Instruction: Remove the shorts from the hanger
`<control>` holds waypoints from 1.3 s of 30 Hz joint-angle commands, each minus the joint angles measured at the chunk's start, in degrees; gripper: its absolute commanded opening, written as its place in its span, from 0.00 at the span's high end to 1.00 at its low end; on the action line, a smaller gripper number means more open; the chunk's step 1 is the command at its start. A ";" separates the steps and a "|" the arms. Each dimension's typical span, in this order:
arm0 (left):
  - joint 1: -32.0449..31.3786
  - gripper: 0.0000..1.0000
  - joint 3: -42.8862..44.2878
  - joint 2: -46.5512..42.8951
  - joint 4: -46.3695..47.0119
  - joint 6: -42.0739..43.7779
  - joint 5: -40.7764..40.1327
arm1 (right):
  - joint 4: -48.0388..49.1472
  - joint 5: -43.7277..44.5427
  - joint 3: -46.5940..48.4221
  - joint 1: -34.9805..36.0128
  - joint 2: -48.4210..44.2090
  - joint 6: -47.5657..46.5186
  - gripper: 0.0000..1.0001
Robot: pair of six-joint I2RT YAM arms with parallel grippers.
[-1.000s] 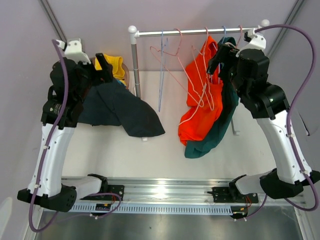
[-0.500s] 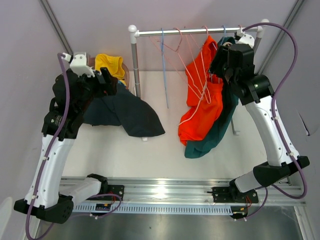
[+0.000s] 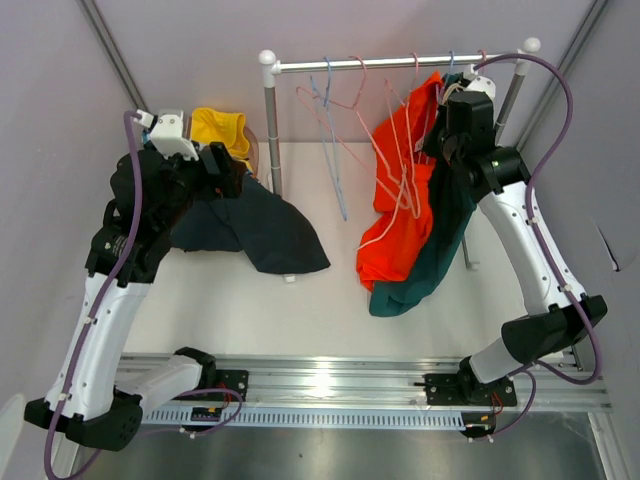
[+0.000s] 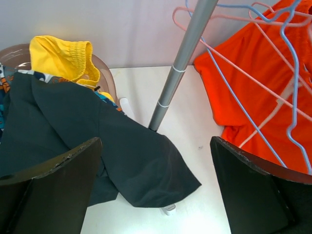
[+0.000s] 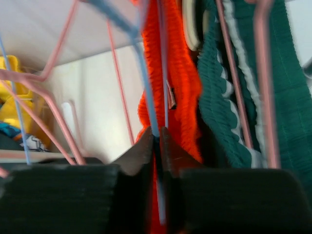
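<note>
Orange-red shorts (image 3: 405, 200) and teal green shorts (image 3: 430, 270) hang from wire hangers on the rail (image 3: 350, 64). My right gripper (image 3: 443, 100) is up among those hangers, just below the rail. In the right wrist view it (image 5: 158, 139) is shut on a thin blue hanger wire (image 5: 146, 92), with the orange-red shorts (image 5: 178, 83) right behind and the teal shorts (image 5: 287, 97) to the right. Dark navy shorts (image 3: 255, 225) and yellow shorts (image 3: 222, 130) lie at the left. My left gripper (image 4: 156, 141) hangs open above the dark shorts (image 4: 97, 131), holding nothing.
Empty pink and blue hangers (image 3: 330, 110) dangle tilted from the rail. The rack's grey post (image 4: 180, 63) stands just beyond the dark shorts. A clear bowl (image 4: 105, 73) holds the yellow shorts (image 4: 61, 56) and a patterned piece. Walls close in on both sides.
My right gripper moved down and closed from wide open onto the blue hanger wire. The left arm shifted slightly right. The empty hangers swung.
</note>
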 commanded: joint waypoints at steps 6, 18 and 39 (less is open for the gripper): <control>-9.74 0.01 -3.31 -3.72 6.22 -0.46 5.18 | 1.65 -1.37 4.53 -0.15 0.12 0.79 1.00; -34.79 0.01 -12.90 0.58 24.15 -1.87 8.25 | -7.93 2.40 20.71 1.78 0.83 -0.71 1.00; -47.48 0.12 -10.71 23.25 42.10 -0.20 -0.09 | -13.47 8.39 20.01 10.84 -5.41 4.56 1.00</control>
